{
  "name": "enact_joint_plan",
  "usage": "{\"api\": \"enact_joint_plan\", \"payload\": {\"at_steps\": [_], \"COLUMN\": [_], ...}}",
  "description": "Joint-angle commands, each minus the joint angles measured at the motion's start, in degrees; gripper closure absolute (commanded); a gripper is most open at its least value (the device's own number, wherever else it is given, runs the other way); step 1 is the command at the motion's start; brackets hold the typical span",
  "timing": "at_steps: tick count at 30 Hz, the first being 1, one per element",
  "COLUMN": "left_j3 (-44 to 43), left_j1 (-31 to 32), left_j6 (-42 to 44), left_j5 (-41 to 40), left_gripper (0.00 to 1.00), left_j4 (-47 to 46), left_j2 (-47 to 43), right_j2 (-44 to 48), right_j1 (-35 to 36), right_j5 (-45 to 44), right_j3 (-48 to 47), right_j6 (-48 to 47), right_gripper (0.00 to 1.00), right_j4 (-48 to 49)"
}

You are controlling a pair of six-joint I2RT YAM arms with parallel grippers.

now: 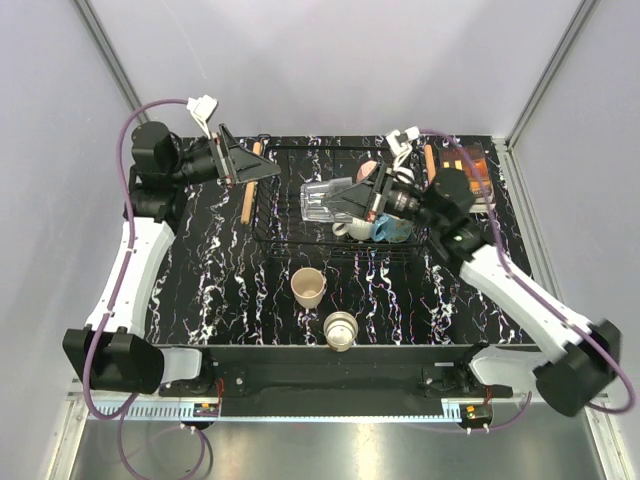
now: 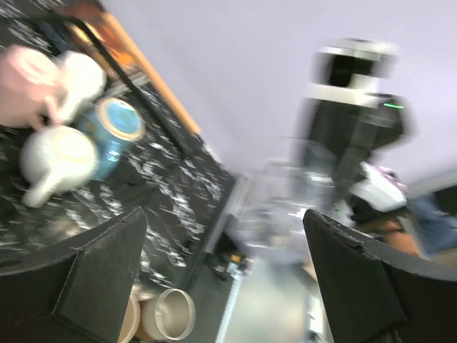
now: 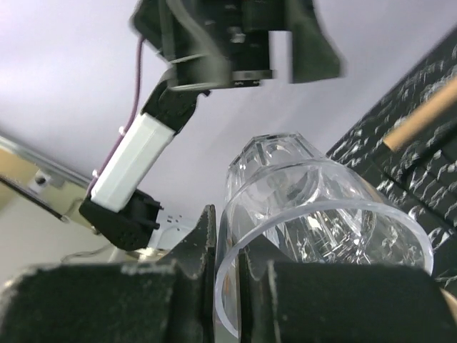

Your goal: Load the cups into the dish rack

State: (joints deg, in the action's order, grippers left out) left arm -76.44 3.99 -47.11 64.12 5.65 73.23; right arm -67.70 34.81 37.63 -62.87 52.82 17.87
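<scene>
Your right jaws pinch the glass (image 1: 322,200) by its rim, lying sideways over the rack (image 1: 280,225); left jaws spread, empty.

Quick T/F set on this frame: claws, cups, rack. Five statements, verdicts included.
1. The right claw pinches the tumbler by its rim. True.
2. The left claw is shut on a mug. False: it is open and holds nothing.
3. Two cups stand on the table outside the rack. True.
4. The rack has nothing in it. False: a pink mug, a white mug and a blue mug are in it.
5. The tumbler is held upright. False: it lies on its side above the rack.
</scene>
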Motion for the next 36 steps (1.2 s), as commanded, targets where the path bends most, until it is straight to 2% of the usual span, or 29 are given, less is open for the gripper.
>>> {"api": "enact_joint_plan", "payload": {"at_steps": [1, 4, 8, 13, 36], "left_j3": [2.8, 3.8, 4.5, 5.6, 7.6], "left_j1": [0.0, 0.8, 1.7, 4.1, 9.3], "left_j6": [-12.7, -12.3, -6.9, -3.7, -2.1], "left_j5": [7.9, 8.0, 6.9, 5.0, 2.7], "left_gripper": [0.05, 0.06, 0.07, 0.07, 0.07], "left_j4": [-15.6, -15.7, -11.2, -7.9, -7.5], "left_j2": [0.1, -0.4, -1.2, -1.9, -4.0], "right_j2": [-3.5, -7.2, -12.7, -16.4, -21.2], "right_j1": [-3.1, -3.3, -3.5, -3.5, -3.0], "right_j5": [7.3, 7.8, 8.5, 8.3, 7.9], "right_j3": [2.0, 1.5, -0.1, -0.9, -4.0], "right_j6": [19.5, 23.9, 29.8, 31.7, 31.2], "right_gripper": [1.0, 1.0, 1.0, 1.0, 1.0], "right_j4": [26.2, 32.6, 40.6, 43.5, 44.5]}}
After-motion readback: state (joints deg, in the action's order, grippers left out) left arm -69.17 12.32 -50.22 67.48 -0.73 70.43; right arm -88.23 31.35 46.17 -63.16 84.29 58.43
